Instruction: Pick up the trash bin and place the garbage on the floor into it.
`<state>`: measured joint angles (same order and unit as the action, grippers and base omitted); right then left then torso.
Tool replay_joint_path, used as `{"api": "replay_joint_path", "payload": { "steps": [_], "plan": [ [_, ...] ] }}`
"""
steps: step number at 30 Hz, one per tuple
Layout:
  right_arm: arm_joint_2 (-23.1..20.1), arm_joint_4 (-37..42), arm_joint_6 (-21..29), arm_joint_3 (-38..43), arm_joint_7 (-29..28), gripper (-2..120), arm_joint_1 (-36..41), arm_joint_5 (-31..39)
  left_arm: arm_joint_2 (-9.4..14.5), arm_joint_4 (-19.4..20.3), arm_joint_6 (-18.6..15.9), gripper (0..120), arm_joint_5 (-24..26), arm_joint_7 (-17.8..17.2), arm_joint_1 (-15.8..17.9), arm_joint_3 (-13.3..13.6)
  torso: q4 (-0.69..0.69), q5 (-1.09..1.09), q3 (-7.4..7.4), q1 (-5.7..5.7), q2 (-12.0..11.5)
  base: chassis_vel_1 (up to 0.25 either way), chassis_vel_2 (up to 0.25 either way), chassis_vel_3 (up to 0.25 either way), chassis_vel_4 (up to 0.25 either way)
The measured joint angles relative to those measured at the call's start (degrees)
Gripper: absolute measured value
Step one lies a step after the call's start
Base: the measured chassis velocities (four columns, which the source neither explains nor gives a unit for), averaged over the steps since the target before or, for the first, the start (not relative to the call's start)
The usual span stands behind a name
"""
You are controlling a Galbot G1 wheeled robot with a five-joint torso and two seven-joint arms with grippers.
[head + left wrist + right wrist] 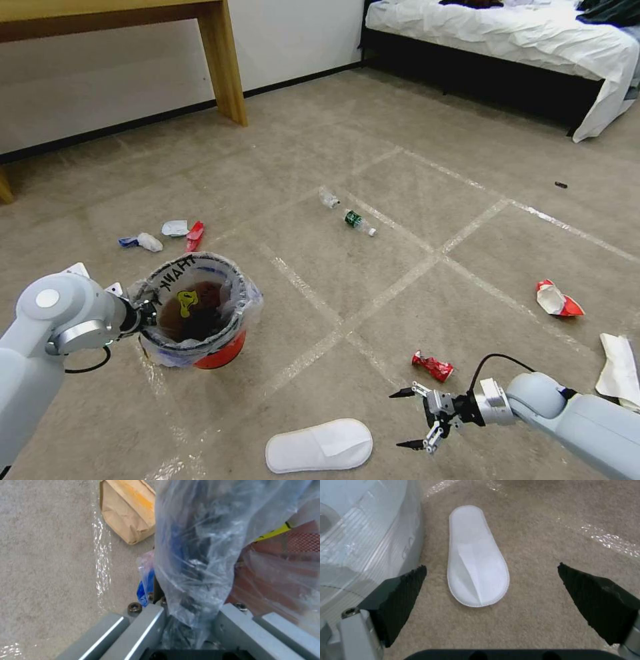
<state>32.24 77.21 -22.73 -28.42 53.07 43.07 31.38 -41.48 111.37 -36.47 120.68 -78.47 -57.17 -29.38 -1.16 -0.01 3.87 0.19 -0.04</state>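
- Head view shows our left gripper point(148, 313) clamped on the near-left rim of the trash bin point(220, 353), a red bucket lined with a crinkly clear bag; we cannot tell whether the bin is touching the floor point(373, 167).
- Left wrist view shows our grey fingers point(146, 627) closed on the bag-covered rim point(196, 580), with a brown paper bag point(128, 512) lying on the carpet beyond.
- Our right gripper point(413, 419) hangs low over the floor with its black fingertips point(403, 600) spread wide apart, holding nothing.
- A flat white slipper point(320, 445) lies on the carpet just left of that gripper, and in the right wrist view it sits between and beyond the open tips.
- A crushed red can point(433, 366) lies near the right gripper, on its far side.
- A green-labelled bottle point(358, 222) lies beside a tape line farther out.
- A red-and-white wrapper point(557, 299) lies toward the right, well apart from the bin.
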Motion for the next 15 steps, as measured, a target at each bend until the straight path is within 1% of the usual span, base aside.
{"api": "replay_joint_path", "payload": {
  "steps": [11,15],
  "plan": [
    [1.6,-2.5,0.2,-2.0,0.9,100,-2.9,1.0,-0.5,-0.1,0.0,0,-0.2,0.1,0.1,0.1,0.00,0.00,0.00,0.00,0.0,0.000,0.000,0.000,0.000],
    [3.4,-3.9,0.3,-3.4,1.2,100,-4.6,1.4,-0.6,0.0,0.0,0,-0.2,0.1,0.1,0.3,0.00,0.00,0.00,0.00,0.0,0.000,0.000,0.000,0.000]
  ]
}}
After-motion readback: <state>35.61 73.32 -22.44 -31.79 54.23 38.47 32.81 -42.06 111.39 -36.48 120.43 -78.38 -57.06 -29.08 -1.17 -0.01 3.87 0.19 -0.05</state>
